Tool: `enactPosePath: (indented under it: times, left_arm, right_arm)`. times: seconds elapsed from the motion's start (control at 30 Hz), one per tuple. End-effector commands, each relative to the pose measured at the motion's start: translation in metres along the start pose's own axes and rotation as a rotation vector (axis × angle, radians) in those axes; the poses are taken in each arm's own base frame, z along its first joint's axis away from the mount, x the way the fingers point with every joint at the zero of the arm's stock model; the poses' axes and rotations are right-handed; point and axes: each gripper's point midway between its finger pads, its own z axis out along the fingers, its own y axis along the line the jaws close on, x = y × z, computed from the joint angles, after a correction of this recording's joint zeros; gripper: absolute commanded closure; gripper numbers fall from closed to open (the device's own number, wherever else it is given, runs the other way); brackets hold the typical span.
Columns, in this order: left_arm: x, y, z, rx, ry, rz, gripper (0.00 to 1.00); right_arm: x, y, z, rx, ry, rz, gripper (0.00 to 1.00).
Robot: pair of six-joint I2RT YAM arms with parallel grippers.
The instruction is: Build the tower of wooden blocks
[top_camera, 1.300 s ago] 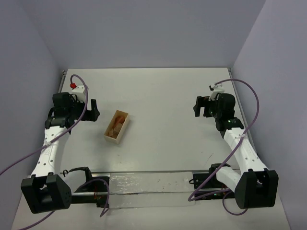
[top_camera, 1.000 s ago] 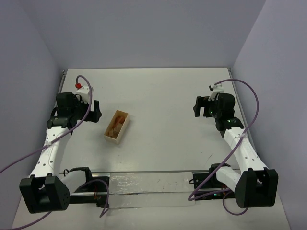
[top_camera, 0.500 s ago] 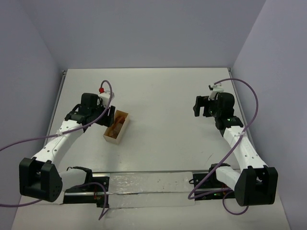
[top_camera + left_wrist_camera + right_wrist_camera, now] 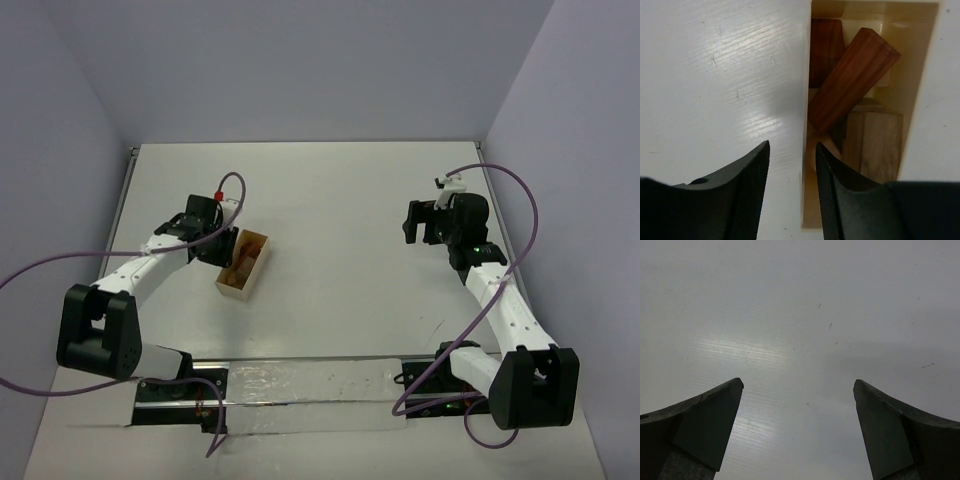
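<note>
Several wood blocks lie jumbled in a pale wooden box [image 4: 262,262] left of the table's middle. The left wrist view shows a long reddish-brown brick [image 4: 852,80] lying aslant, a darker block [image 4: 826,50] behind it and a tan block [image 4: 872,145] in front. My left gripper [image 4: 222,247] is at the box's left side. Its jaws [image 4: 791,145] straddle the box's left wall with a gap on both sides, open and holding nothing. My right gripper [image 4: 412,222] hangs open over bare table [image 4: 798,385] at the right. No tower is in view.
The box [image 4: 910,85] lies at a slant, its long side running toward the far right. A metal rail [image 4: 310,385] runs along the near edge between the arm bases. Purple cables [image 4: 40,270] loop off both arms. Grey walls close the table on three sides.
My left arm has swung right from the table's left edge to the box, and its jaws have narrowed around the box wall. The right arm has not moved.
</note>
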Motion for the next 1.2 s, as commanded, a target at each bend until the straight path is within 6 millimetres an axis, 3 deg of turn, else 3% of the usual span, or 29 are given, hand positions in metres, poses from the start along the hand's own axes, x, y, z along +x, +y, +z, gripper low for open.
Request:
enactPosePath:
  times: [0.0, 0.17, 0.3, 0.5, 0.73, 0.87, 1.0, 1.17]
  left_arm:
    - [-0.021, 0.007, 0.002, -0.046, -0.016, -0.017, 0.64]
    - [-0.025, 0.008, 0.015, -0.044, 0.008, -0.025, 0.82]
    - [-0.043, 0.016, 0.021, -0.093, -0.005, -0.019, 1.00]
    - [-0.082, 0.025, 0.022, -0.227, -0.083, 0.011, 1.00]
    - [-0.125, 0.034, 0.002, -0.576, -0.212, 0.013, 1.00]
    - [-0.139, 0.020, -0.015, -0.795, -0.276, 0.131, 1.00]
    - [-0.148, -0.014, -0.016, -0.847, -0.344, 0.238, 1.00]
    - [-0.145, -0.041, -0.007, -0.921, -0.337, 0.361, 1.00]
  right_arm:
    - [-0.026, -0.001, -0.003, 0.002, -0.055, -0.014, 0.00]
    - [-0.026, -0.001, -0.002, 0.001, -0.051, -0.016, 0.00]
    - [-0.025, -0.005, -0.002, 0.010, -0.049, -0.009, 0.00]
    - [-0.025, -0.012, -0.003, 0.028, -0.047, 0.001, 0.00]
    - [-0.024, -0.014, -0.003, 0.029, -0.044, 0.004, 0.00]
    - [-0.024, -0.015, -0.002, 0.034, -0.043, 0.007, 0.00]
    - [-0.025, -0.017, -0.003, 0.043, -0.049, 0.011, 0.00]
    - [-0.028, -0.021, -0.005, 0.053, -0.057, 0.023, 0.00]
